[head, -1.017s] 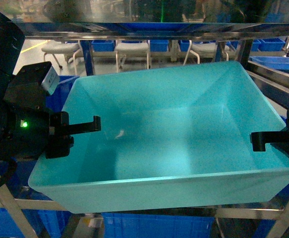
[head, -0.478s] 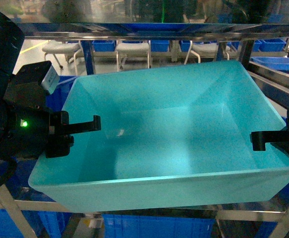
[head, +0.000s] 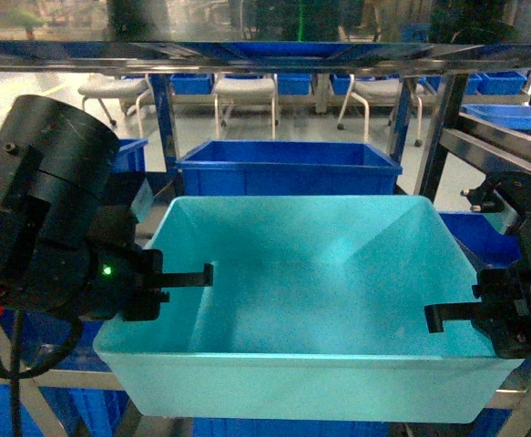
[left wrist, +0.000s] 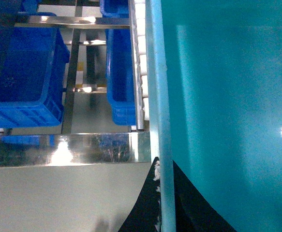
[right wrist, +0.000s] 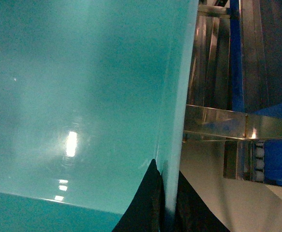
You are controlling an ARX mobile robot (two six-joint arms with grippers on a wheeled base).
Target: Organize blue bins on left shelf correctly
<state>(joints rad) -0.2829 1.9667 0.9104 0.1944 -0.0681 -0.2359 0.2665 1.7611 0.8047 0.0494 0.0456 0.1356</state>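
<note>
We hold one turquoise bin [head: 320, 300] between our two grippers: the left gripper [left wrist: 162, 203] is clamped on its left wall, a finger on either side, and the right gripper [right wrist: 164, 205] is clamped the same way on its right wall. The bin sits over the front rail of the left shelf [left wrist: 73, 149]. Beyond it we count one royal-blue bin [head: 288, 166] directly behind, and others below.

Light turquoise bin [head: 320, 300], rectangular, smooth sloping walls, rolled rim, empty and open side up, roughly level, at the front of the left shelf [head: 247, 56], its side rim along the white roller track [left wrist: 141, 72], above steel rails.
</note>
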